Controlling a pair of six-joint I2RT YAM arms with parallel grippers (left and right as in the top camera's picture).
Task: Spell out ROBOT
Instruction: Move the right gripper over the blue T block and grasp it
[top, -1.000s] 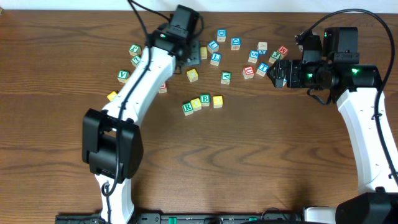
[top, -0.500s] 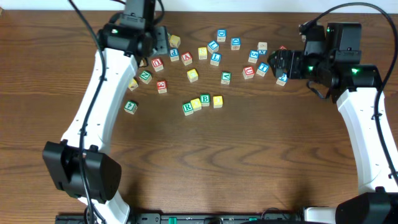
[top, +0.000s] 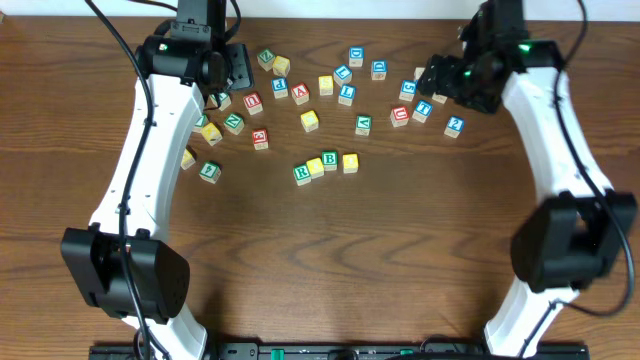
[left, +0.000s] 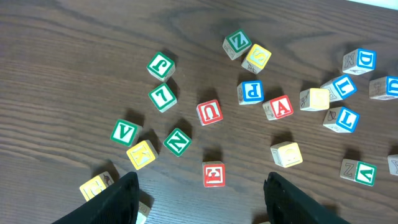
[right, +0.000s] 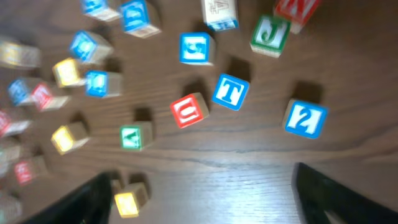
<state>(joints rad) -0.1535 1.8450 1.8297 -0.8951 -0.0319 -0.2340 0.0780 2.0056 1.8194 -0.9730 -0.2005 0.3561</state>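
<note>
A short row of four blocks lies mid-table: green R (top: 302, 173), a yellow block (top: 316, 167), green B (top: 329, 160) and another yellow block (top: 350, 162). A blue T block (top: 424, 108) lies in the right cluster and shows in the right wrist view (right: 231, 91). My left gripper (top: 235, 70) is open and empty above the left cluster; its view (left: 208, 202) shows a red block (left: 213, 174) just ahead of the fingers. My right gripper (top: 440, 82) is open and empty over the right cluster; its view (right: 205, 199) is blurred.
Loose letter blocks are scattered across the back of the table. The left wrist view shows green V (left: 124, 132), N (left: 177, 141), red U (left: 209, 112) and red A (left: 278, 107). A blue 2 (right: 305, 118) and a red U (right: 189, 110) lie near the T.
The left arm swung left from the middle to the left cluster, uncovering blocks. The right arm swung from the right side toward the back, over the right cluster. The row has not moved.
</note>
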